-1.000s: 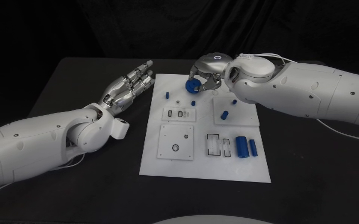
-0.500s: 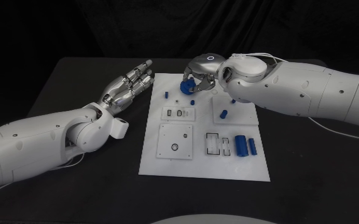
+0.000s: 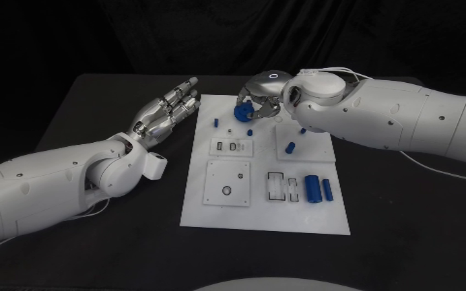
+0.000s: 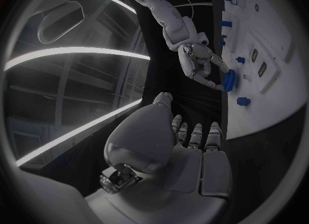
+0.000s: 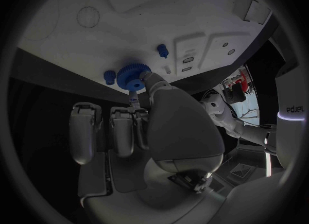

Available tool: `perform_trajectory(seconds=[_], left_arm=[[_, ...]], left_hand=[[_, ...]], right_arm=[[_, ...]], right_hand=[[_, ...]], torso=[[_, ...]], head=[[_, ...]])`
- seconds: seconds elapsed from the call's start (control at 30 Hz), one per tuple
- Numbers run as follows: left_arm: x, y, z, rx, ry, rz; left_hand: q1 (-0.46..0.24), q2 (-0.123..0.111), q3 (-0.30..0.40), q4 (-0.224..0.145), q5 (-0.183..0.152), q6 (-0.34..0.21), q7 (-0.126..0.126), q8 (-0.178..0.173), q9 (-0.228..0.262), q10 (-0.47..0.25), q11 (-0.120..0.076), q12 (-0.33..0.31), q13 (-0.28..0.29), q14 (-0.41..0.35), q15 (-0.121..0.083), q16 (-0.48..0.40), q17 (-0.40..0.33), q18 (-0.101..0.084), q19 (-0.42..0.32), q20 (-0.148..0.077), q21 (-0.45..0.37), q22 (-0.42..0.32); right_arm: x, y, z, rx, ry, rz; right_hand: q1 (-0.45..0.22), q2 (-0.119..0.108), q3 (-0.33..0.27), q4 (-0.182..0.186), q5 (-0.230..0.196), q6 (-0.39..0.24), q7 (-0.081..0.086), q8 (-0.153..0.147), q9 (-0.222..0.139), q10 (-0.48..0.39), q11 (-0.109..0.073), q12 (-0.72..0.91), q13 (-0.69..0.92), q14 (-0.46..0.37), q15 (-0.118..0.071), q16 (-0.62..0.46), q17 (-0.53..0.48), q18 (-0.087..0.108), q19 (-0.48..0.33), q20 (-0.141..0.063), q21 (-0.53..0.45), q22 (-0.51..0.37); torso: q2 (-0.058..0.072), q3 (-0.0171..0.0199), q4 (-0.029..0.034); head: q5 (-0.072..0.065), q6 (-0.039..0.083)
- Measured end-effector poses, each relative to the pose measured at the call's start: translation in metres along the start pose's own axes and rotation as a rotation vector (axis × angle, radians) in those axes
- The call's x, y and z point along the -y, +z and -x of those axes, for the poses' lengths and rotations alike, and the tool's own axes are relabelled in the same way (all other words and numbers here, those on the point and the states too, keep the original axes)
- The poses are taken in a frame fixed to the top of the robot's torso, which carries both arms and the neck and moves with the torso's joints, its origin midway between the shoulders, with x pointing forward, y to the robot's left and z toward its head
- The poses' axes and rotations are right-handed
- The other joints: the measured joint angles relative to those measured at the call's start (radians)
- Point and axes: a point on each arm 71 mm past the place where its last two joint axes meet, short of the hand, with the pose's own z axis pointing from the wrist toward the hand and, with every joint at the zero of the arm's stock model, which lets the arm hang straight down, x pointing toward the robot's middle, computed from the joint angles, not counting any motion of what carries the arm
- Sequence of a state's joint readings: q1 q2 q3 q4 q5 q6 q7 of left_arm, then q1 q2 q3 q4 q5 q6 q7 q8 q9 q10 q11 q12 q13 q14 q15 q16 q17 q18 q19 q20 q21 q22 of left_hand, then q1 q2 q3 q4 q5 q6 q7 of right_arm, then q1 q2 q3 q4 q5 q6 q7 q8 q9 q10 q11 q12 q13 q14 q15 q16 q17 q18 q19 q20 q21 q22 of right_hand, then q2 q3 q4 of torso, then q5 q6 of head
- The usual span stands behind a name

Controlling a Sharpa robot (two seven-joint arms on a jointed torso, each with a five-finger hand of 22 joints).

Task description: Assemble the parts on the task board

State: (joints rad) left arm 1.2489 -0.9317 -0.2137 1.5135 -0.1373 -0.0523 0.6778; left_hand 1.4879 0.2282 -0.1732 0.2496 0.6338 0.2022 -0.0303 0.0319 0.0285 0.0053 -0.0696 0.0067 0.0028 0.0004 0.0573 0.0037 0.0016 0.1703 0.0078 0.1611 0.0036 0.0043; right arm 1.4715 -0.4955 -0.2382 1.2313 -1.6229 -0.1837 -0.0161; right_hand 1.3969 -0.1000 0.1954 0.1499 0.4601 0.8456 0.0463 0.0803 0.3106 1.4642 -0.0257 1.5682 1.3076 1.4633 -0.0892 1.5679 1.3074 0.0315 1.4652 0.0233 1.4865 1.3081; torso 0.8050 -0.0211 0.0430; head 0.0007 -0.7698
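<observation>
Toothed blue gear (image 3: 244,111) shifted leftward

one task board (image 3: 264,218), two hands: left hand (image 3: 168,113), right hand (image 3: 260,99), one blue gear (image 3: 244,110), two large blue cylinders (image 3: 312,188), several small blue pegs (image 3: 290,147)

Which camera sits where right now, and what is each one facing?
Head view: from the head, looking down on the task board; both arms show.
Left wrist view: behind the left robot hand, facing the board edge.
Right wrist view: behind the right robot hand, facing the board.
Shared: all three show the blue gear in the right hand.
</observation>
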Motion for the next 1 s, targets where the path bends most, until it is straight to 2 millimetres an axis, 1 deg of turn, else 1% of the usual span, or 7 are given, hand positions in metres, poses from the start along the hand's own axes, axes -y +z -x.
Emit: perform_trajectory(seconds=[0.17, 0.37, 0.6, 0.67, 0.77, 0.87, 1.0], left_arm=[[-0.0001, 0.0001, -0.0001, -0.001, 0.000, 0.000], [-0.0001, 0.0003, -0.0002, -0.001, -0.001, 0.000], [-0.0003, 0.0008, -0.0007, -0.003, -0.002, 0.000], [-0.0003, 0.0008, -0.0006, -0.003, -0.002, 0.000], [-0.0003, 0.0007, -0.0006, -0.003, -0.002, 0.000], [-0.0003, 0.0007, -0.0005, -0.003, -0.002, 0.000], [-0.0003, 0.0007, -0.0003, -0.003, -0.002, 0.000]], left_hand=[[0.000, 0.000, 0.000, 0.000, 0.000, 0.000, 0.000, 0.000, 0.000, 0.000, 0.000, 0.000, 0.000, 0.000, 0.000, 0.000, 0.000, 0.000, 0.000, 0.000, 0.000, 0.000], [0.000, 0.000, 0.003, -0.003, 0.004, 0.000, 0.000, 0.000, 0.000, 0.000, 0.000, 0.000, 0.000, 0.000, 0.000, 0.000, 0.000, 0.000, 0.000, 0.000, 0.000, 0.000], [0.000, 0.000, 0.003, -0.003, 0.004, 0.004, 0.004, 0.000, 0.000, 0.000, 0.000, 0.000, 0.000, 0.000, 0.000, 0.000, -0.001, 0.000, 0.000, 0.000, 0.000, 0.000], [0.000, 0.000, 0.003, -0.003, 0.004, 0.004, 0.004, 0.000, 0.000, 0.000, 0.000, 0.000, 0.000, 0.000, 0.000, 0.000, -0.001, 0.000, 0.000, 0.000, 0.000, 0.000], [0.000, 0.000, 0.006, -0.006, 0.004, 0.004, 0.004, 0.000, 0.000, 0.000, 0.000, 0.000, 0.000, 0.000, 0.000, 0.000, -0.001, 0.000, 0.000, 0.000, 0.000, 0.000], [0.000, 0.000, 0.006, -0.006, 0.004, 0.004, 0.004, 0.000, 0.000, 0.000, 0.000, 0.000, 0.000, 0.000, 0.000, 0.000, -0.001, 0.000, 0.000, 0.000, 0.000, 0.000], [0.004, 0.004, 0.006, -0.006, 0.004, 0.004, 0.004, 0.000, 0.000, 0.000, 0.000, 0.000, 0.000, 0.000, 0.000, 0.000, -0.001, 0.000, 0.000, 0.000, 0.000, 0.000]], right_arm=[[0.0014, 0.0004, -0.0004, -0.009, -0.001, -0.007], [0.0024, 0.0008, -0.0003, -0.011, -0.002, -0.013], [0.0025, 0.0010, -0.0017, -0.014, -0.001, -0.017], [0.0024, 0.0011, -0.0017, -0.014, -0.001, -0.018], [0.0027, 0.0011, -0.0020, -0.014, -0.001, -0.019], [0.0030, 0.0011, -0.0020, -0.013, -0.001, -0.020], [0.0034, 0.0009, -0.0018, -0.010, -0.001, -0.022]], right_hand=[[0.000, 0.000, 0.011, -0.005, 0.000, 0.000, 0.000, -0.001, -0.004, 0.003, -0.005, 0.000, 0.000, 0.000, 0.000, 0.000, 0.000, 0.000, 0.000, 0.000, -0.005, 0.000], [0.000, 0.000, 0.024, 0.000, 0.000, 0.000, 0.000, -0.002, -0.009, 0.003, -0.005, 0.000, 0.000, 0.000, 0.000, 0.000, 0.000, 0.000, 0.000, 0.000, -0.010, 0.000], [0.002, 0.018, 0.043, -0.004, -0.001, -0.002, 0.001, -0.010, -0.017, 0.003, -0.005, 0.000, 0.000, 0.000, 0.000, 0.000, 0.000, 0.000, 0.000, 0.000, -0.020, 0.000], [0.008, 0.023, 0.054, -0.007, -0.001, -0.008, -0.004, -0.011, -0.022, 0.003, -0.005, 0.000, 0.000, 0.000, 0.000, 0.000, 0.000, 0.000, 0.000, 0.000, -0.020, 0.000], [0.001, 0.030, 0.063, -0.008, -0.001, -0.042, -0.013, -0.016, -0.034, 0.003, -0.016, 0.000, 0.000, 0.000, 0.000, 0.000, 0.000, 0.000, 0.000, 0.000, -0.024, 0.000], [0.001, 0.037, 0.070, -0.009, -0.001, -0.094, -0.025, -0.015, -0.062, 0.003, -0.023, 0.000, 0.000, 0.002, -0.006, 0.000, 0.000, 0.000, 0.000, 0.000, -0.031, 0.000], [-0.014, 0.029, 0.072, -0.007, -0.001, -0.164, -0.035, -0.017, -0.094, 0.003, -0.030, 0.000, 0.000, 0.004, -0.011, 0.000, 0.000, 0.000, 0.000, -0.007, -0.035, 0.000]], torso=[[0.000, -0.0001, 0.0000], [0.000, 0.0002, 0.0000], [0.000, 0.0006, 0.0000], [0.000, 0.0006, 0.0001], [0.000, 0.0006, 0.0001], [0.000, 0.0006, 0.0001], [0.000, 0.0005, 0.0009]], head=[[0.000, -0.001], [0.000, -0.002], [0.001, -0.002], [0.001, -0.003], [0.002, -0.004], [0.002, -0.004], [0.002, -0.004]])
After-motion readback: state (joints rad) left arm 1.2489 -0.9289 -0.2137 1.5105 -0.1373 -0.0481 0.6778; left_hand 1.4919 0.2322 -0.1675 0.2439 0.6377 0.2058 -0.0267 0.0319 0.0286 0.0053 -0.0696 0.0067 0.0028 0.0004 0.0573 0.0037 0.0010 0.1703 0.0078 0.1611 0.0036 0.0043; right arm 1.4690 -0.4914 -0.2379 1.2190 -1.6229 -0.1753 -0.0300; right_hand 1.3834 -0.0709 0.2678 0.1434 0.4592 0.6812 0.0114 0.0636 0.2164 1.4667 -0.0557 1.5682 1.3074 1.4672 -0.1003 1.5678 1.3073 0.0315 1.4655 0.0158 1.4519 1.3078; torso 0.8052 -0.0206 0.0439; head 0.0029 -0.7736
